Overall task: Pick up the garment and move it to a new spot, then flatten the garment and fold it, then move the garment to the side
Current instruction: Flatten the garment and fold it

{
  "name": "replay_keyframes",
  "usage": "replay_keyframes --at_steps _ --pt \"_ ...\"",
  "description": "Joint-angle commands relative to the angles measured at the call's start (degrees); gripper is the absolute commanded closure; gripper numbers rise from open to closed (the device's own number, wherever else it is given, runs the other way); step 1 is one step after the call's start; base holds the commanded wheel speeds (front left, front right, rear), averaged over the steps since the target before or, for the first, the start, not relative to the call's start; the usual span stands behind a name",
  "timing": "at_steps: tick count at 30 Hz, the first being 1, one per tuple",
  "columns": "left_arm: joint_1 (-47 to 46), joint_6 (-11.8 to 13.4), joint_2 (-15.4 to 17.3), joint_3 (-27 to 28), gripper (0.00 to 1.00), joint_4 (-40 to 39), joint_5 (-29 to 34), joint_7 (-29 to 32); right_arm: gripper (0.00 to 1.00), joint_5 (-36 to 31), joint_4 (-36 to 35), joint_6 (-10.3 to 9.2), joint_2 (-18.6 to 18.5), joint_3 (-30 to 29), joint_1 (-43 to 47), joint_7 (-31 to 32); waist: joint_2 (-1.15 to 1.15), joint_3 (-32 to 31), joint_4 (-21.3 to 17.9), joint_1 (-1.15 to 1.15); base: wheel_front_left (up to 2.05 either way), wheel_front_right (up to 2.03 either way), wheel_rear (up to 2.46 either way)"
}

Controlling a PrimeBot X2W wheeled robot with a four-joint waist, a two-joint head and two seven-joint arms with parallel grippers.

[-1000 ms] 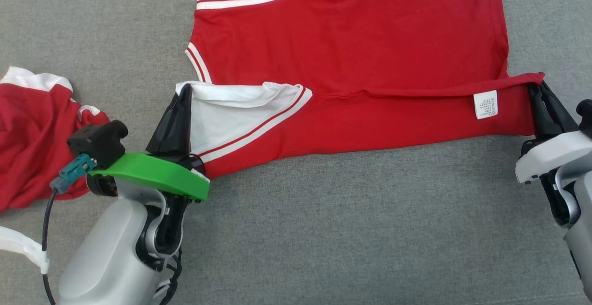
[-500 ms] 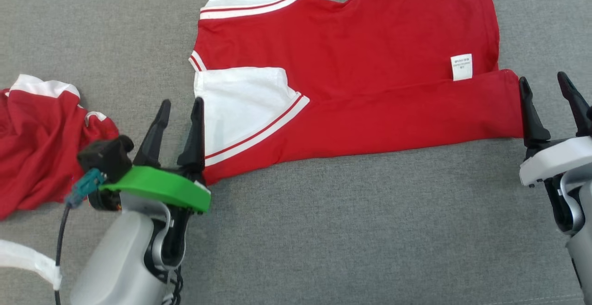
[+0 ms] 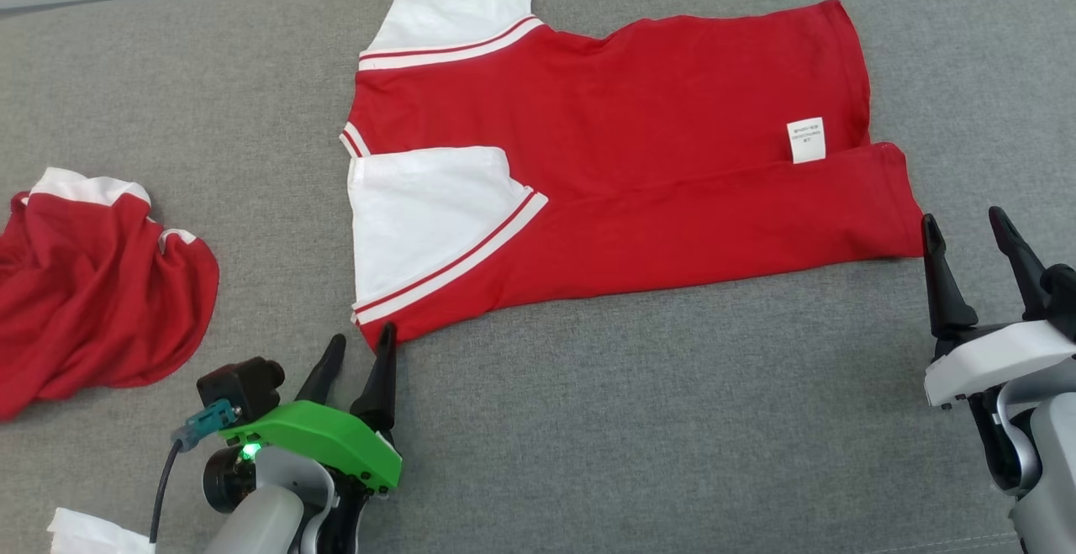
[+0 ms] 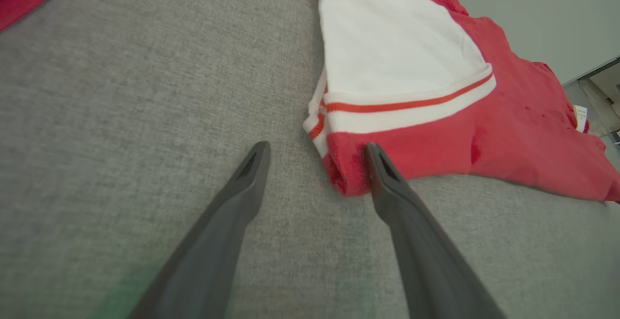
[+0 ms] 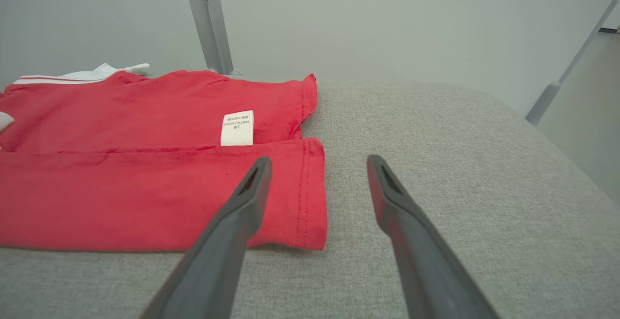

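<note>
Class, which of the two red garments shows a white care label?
The flat, partly folded garment in the middle; the crumpled garment at the left shows none.

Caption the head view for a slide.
Open left gripper and right gripper flank a red-and-white shirt with its near side folded over, on a grey surface.

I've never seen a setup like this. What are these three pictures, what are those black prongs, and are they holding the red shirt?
This is a two-armed robot at a grey padded surface. The wide picture comes from a camera on its head, looking down. The black prongs are the fingers of its two grippers: left gripper at lower left, right gripper at lower right. The other two come from cameras on each wrist, looking along those fingers. A red shirt with white sleeves lies flat, its near side folded over. A second red garment lies crumpled at left. Both grippers are open near the shirt's corners, holding nothing.
</note>
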Motion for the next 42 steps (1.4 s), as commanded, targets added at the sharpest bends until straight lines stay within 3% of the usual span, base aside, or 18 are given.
replay_keyframes --at_steps 1,3,4,9,18,23,24,25,26,34,42 --pt "-0.7 0.4 0.0 -0.5 0.08 1.4 0.0 1.2 0.0 0.0 0.1 -0.1 -0.1 0.2 -0.1 -0.2 0.0 0.2 -0.3 0.0 0.0 0.0 0.0" --pt "-1.4 -0.1 0.1 -1.0 0.83 2.3 0.5 1.5 0.0 0.1 0.4 -0.1 -0.3 0.5 -0.6 -0.2 0.0 0.5 -0.6 0.0 0.0 0.0 0.0" --pt "-1.5 -0.5 0.2 -1.3 1.0 2.4 0.7 1.3 0.0 0.2 0.6 -0.1 -0.4 0.7 -0.8 -0.2 0.0 0.5 -0.7 0.0 0.0 0.0 0.0" --pt "-1.6 -2.3 2.0 -2.6 1.0 1.4 3.0 -0.6 0.0 2.4 4.2 -0.11 0.3 0.8 -2.1 -0.2 0.0 0.5 -0.5 0.0 0.0 0.0 0.0" --pt "-1.9 -0.5 6.0 -2.9 1.0 -4.6 6.0 -0.4 0.0 7.1 14.0 -0.11 0.0 3.0 -8.0 -0.2 0.0 2.4 2.1 0.0 0.0 0.0 0.0" --pt "-2.0 0.1 6.5 -3.2 1.0 -6.9 6.5 0.3 0.0 9.4 19.3 -0.11 0.8 6.6 -11.6 -0.2 0.0 3.3 3.1 0.0 0.0 0.0 0.0" --pt "-2.0 0.1 6.5 -3.4 1.0 -7.3 6.6 0.3 0.53 10.1 20.5 -0.11 0.8 7.5 -12.2 -0.2 0.0 3.4 3.4 0.0 0.0 0.0 0.0" --pt "-2.1 0.1 6.4 -3.6 1.0 -7.4 6.5 0.4 0.9 10.5 21.4 -0.11 0.8 8.1 -12.5 -0.1 0.0 3.3 3.6 0.0 0.0 0.0 0.0" --pt "-2.1 0.1 6.3 -3.7 1.0 -7.6 6.6 0.5 1.0 11.3 22.5 -0.11 0.9 9.0 -12.6 0.0 0.0 3.2 3.9 0.0 0.0 0.0 0.0" --pt "-0.5 -0.9 6.9 -4.4 1.0 -9.2 6.5 -0.3 1.0 15.1 19.7 -0.14 -3.8 11.0 -9.3 0.0 0.0 1.1 3.7 0.0 0.0 0.0 0.0" --pt "6.1 0.9 8.7 -5.1 1.0 -14.2 5.0 1.5 1.0 18.9 13.7 -0.13 -8.2 14.0 -3.0 -0.1 0.0 -2.4 0.7 0.0 0.0 0.0 0.0"
